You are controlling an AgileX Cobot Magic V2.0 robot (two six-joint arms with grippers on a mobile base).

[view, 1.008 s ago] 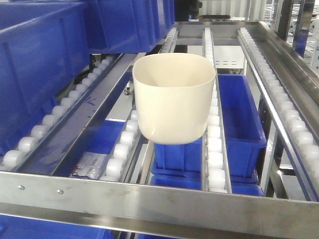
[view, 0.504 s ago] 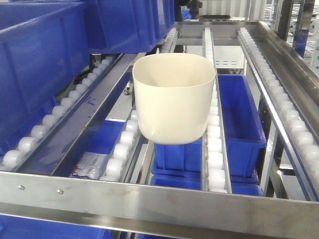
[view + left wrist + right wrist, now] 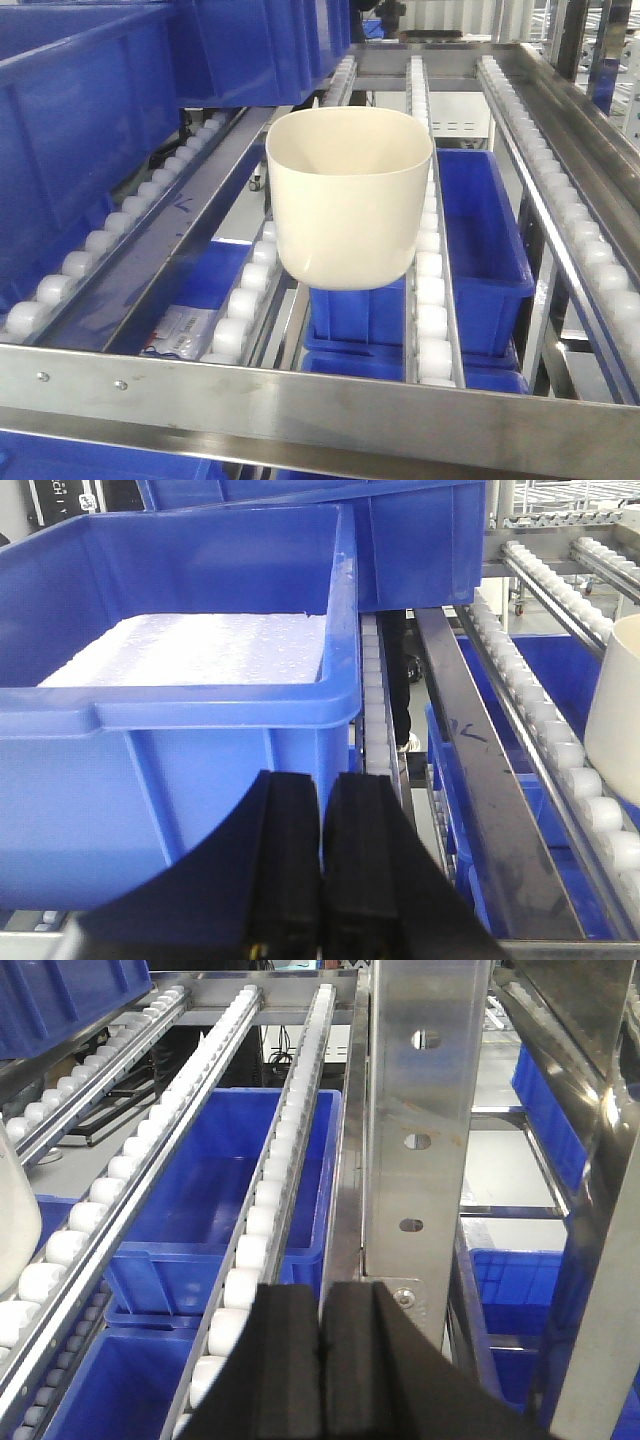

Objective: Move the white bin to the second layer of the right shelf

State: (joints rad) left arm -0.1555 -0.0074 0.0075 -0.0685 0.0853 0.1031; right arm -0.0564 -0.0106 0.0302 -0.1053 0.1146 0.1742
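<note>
The white bin [image 3: 348, 195] stands upright on the right shelf second layer [image 3: 320, 405], resting across two roller rails [image 3: 430, 290] in the middle of the level, mouth up and nothing visible inside. It sits set back from the steel front bar, not touching it. Neither gripper is in contact with it.

Left gripper [image 3: 322, 865]: black fingers pressed together, nothing between them; it sits at the near edge of the rack, facing a large blue crate [image 3: 190, 740] holding a white lumpy filling [image 3: 200, 650]. The bin's wall shows at the far right of this view.

Right gripper [image 3: 322, 1360]: fingers likewise closed flat on each other, holding nothing, near a perforated steel upright post [image 3: 415, 1140] at the right side of the shelf. Blue crates [image 3: 215, 1175] lie on the level below the rollers.

A further blue crate [image 3: 80, 120] occupies the left lane of the rack.
</note>
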